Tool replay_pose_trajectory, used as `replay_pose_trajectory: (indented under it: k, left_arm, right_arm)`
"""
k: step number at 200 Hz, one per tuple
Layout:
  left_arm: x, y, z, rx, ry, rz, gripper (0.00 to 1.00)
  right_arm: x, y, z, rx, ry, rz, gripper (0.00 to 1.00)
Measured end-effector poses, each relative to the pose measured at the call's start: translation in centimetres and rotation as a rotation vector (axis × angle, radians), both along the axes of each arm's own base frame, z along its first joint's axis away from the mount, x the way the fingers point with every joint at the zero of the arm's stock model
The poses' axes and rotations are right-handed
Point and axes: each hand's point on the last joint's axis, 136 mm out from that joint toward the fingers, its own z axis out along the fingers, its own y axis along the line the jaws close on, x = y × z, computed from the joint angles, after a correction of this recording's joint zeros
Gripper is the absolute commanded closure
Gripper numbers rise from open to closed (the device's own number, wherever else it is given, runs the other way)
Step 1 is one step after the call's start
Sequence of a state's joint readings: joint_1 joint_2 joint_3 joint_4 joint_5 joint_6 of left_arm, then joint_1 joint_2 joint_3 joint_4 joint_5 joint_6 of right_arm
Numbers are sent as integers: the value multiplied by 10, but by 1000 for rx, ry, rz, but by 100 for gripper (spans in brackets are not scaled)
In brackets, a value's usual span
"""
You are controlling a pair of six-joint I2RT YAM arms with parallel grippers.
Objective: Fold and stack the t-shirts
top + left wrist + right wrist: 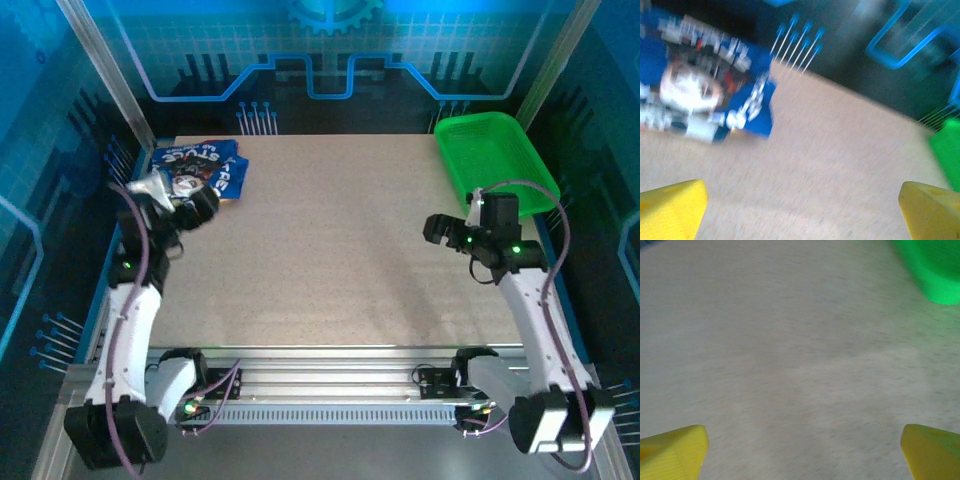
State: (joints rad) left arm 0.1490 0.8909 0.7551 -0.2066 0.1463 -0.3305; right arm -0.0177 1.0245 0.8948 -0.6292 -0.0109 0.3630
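Note:
A folded royal blue t-shirt (200, 168) with white lettering and a cartoon print lies at the table's far left corner; in the left wrist view the same t-shirt (700, 92) is blurred at upper left. My left gripper (195, 208) hovers just in front of it, open, nothing between its yellow fingertips (672, 207). My right gripper (440, 230) is open over bare table at the right, near the basket, its yellow fingertips (675, 450) wide apart and empty. Other tees peek out from under the top one.
A green plastic mesh basket (495, 160) stands at the far right corner, its edge seen as the basket (932, 267) in the right wrist view. A blue-lit wall panel (320, 60) closes the back. The speckled tabletop (330, 250) stretches between the arms.

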Motion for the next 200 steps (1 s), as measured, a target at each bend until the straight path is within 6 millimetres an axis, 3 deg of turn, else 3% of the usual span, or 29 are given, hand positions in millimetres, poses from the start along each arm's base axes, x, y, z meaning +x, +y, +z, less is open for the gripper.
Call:
replay_pose_trajectory:
  k: [21, 32, 44, 63, 90, 119, 145, 163, 200]
  left_arm:
    - [-21, 2, -75, 59, 83, 39, 1]
    - [-29, 9, -101, 99, 101, 70, 1]
    - [-32, 16, -117, 140, 100, 91, 1]
    - [-24, 23, -123, 187, 86, 109, 1]
    - [2, 26, -126, 204, 24, 118, 1]
    - [22, 18, -163, 229, 70, 73, 1]
    - [40, 8, -171, 292, 14, 36, 1]
    - [45, 6, -186, 320, 38, 22, 1]
    - [55, 9, -169, 356, -31, 41, 1]
  right_arm:
    - [-2, -18, -60, -97, 28, -28, 0]
    - [-4, -23, -81, -133, 28, -28, 0]
    - [-2, -28, -95, -163, 15, -33, 0]
    - [13, -29, -100, -184, -93, -23, 0]
    - [24, -29, -103, -213, -245, -14, 0]
    - [46, -26, -104, -247, -338, 14, 0]
    - [73, -14, -112, -292, -373, 72, 0]
    - [82, -3, -118, -310, -368, 118, 0]
    - [89, -3, -107, -337, -406, 118, 0]
